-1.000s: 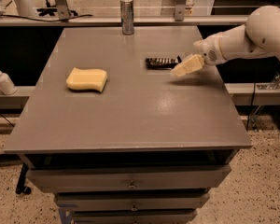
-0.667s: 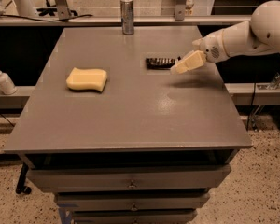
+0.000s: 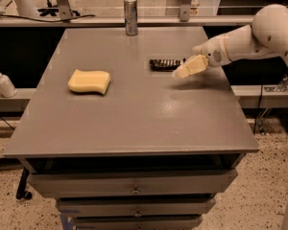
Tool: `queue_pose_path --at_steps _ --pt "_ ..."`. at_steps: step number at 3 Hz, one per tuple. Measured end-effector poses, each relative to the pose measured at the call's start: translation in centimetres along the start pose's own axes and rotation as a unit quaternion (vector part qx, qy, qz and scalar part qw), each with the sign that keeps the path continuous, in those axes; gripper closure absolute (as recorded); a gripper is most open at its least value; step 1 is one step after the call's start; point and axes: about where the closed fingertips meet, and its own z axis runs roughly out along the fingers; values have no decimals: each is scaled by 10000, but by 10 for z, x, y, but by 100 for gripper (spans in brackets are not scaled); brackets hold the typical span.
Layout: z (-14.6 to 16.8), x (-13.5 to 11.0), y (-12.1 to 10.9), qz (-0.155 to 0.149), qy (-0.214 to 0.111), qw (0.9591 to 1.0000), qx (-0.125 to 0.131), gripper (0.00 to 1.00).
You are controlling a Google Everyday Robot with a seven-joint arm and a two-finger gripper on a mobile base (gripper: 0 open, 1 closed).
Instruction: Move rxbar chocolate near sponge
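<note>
The rxbar chocolate (image 3: pixel 164 63) is a small dark flat bar lying on the grey table (image 3: pixel 134 114), right of centre toward the back. The sponge (image 3: pixel 89 81) is a pale yellow block lying on the left half of the table, well apart from the bar. My gripper (image 3: pixel 182 71) comes in from the right on a white arm. Its cream fingers point left and down, just right of the bar's right end and slightly above the tabletop. It holds nothing.
An upright silver can (image 3: pixel 130 16) stands at the table's back edge. A white pump bottle (image 3: pixel 3 81) sits on a lower shelf to the left. Drawers (image 3: pixel 134 189) are under the tabletop. Metal frame posts stand behind the table.
The gripper has shifted a little left, closer to the bar's right end. The bar and the sponge have not moved.
</note>
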Motion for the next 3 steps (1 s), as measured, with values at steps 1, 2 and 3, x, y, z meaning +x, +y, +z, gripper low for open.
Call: queue_pose_path --at_steps 1,2,3 --pt "6 -1 -1 -16 -51 10000 -55 17" --pt "7 -4 -2 -49 -99 9999 -72 41" --pt "6 -6 -2 -73 -130 9999 -76 64"
